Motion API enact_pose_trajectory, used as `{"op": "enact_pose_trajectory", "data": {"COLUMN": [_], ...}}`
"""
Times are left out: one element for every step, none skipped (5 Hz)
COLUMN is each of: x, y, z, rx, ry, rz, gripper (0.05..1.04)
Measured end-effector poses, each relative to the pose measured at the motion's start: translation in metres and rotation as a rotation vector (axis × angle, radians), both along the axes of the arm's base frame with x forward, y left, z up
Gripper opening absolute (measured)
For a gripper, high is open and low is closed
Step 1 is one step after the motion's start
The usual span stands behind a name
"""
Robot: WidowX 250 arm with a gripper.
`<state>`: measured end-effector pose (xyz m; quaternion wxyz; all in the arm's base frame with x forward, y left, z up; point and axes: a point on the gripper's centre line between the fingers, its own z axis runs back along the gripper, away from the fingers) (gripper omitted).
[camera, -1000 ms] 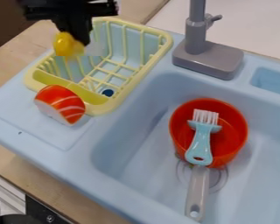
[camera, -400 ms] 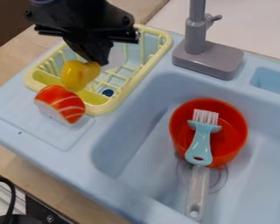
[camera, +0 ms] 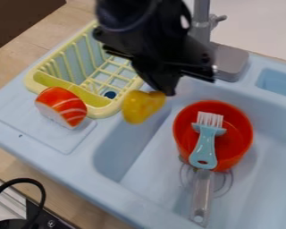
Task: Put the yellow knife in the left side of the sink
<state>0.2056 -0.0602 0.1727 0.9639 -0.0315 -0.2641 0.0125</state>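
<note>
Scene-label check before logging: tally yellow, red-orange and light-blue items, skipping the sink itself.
Yellow: 2 (knife, dish rack)
Red-orange: 2 (round container, white-striped toy food)
Light blue: 1 (brush)
Total: 5

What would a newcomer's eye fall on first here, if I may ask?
Probably the black gripper at upper centre, with the bright yellow knife hanging from it over the sink's left edge. Next would likely come the red bowl in the sink, with a blue brush reaching over it, then the orange-and-white sushi on the ledge, beside the rack's near end.
</note>
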Motion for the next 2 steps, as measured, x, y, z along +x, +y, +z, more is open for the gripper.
{"op": "enact_pose_trajectory", "data": {"x": [0.000, 0.003], "y": [-0.014, -0.007], "z": [0.001, -0.015], "rx": [0.026, 0.137], "ry": [0.013, 0.071], "rz": [0.001, 0.131], "gripper": [0.053, 0.053]}}
